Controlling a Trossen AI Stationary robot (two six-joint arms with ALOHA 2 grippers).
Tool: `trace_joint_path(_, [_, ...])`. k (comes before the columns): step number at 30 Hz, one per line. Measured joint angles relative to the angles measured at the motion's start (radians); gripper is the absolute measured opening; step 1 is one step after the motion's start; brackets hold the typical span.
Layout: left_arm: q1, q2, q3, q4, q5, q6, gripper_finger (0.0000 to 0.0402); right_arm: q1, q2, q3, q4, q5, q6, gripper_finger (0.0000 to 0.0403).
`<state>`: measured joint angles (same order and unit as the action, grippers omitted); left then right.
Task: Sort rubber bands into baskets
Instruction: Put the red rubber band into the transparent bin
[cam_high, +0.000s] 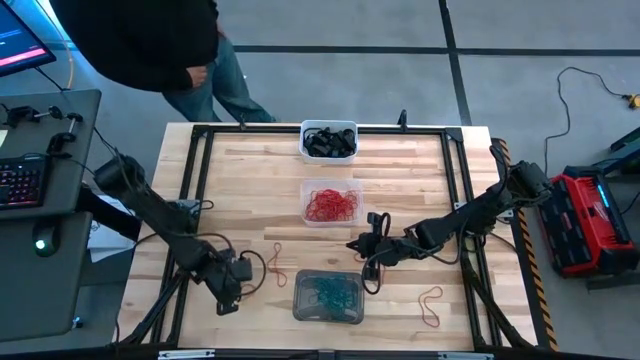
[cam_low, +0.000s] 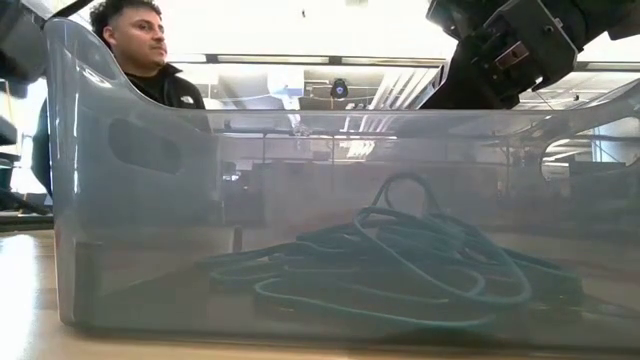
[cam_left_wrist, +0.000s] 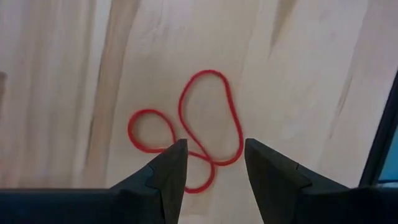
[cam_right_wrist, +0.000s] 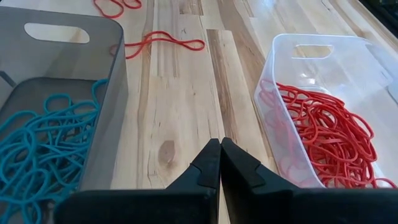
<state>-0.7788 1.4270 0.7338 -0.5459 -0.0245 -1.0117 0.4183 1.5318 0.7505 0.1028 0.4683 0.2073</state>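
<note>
Sorting is nearly complete: a few red rubber bands remain loose on the table. One red band lies twisted into loops on the bare wood, lower left of centre in the high view, just ahead of the left gripper. Its fingers stand apart, one on each side of the band's lower loop, not yet closed on it. A second red band lies at lower right of the high view, well apart from either gripper.

Basket contents, top to bottom in the high view:
1. White basket, top centre: black bands.
2. Clear basket, centre: red bands.
3. Grey basket, lower centre: blue-teal bands.

The right gripper hangs over the wood between the grey and clear baskets, fingers pressed together and holding nothing. It appears to be waiting.

Step in hand, as judged: the left arm is lining up a pick of the looped red band.

Next move calls for:
- lowering the left fingers until the tips reach the wood, astride a strand;
- closing on the strand, which is thin and flat and may slip out;
- carrying it to the clear basket, past the grey one.

A person stands beyond the table's upper-left corner.
</note>
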Motion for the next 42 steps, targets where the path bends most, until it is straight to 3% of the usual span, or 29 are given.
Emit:
trace_joint_path(15, [0.006,0.14,0.006,0.012,-0.055,-0.094,0.0148,0.0,0.0,0.0,0.0,0.0,-0.006,0.0001])
trace_joint_path(20, [0.001,0.141,0.005,-0.011,-0.07,-0.113,0.0109,0.0,0.0,0.0,0.0,0.0,-0.007,0.0001])
trace_joint_path(27, [-0.03,0.143,0.005,-0.072,-0.127,-0.11,0.0009,0.0,0.0,0.0,0.0,0.0,-0.007,0.0001])
trace_joint_path(34, [-0.036,0.139,0.048,-0.169,-0.147,-0.098,0.0001,0.0,0.0,0.0,-0.001,0.0,-0.007,0.0001])
trace_joint_path(42, [0.03,0.055,0.103,-0.323,-0.28,-0.115,0.0,0.0,0.0,0.0,-0.001,0.001,-0.007,0.0001])
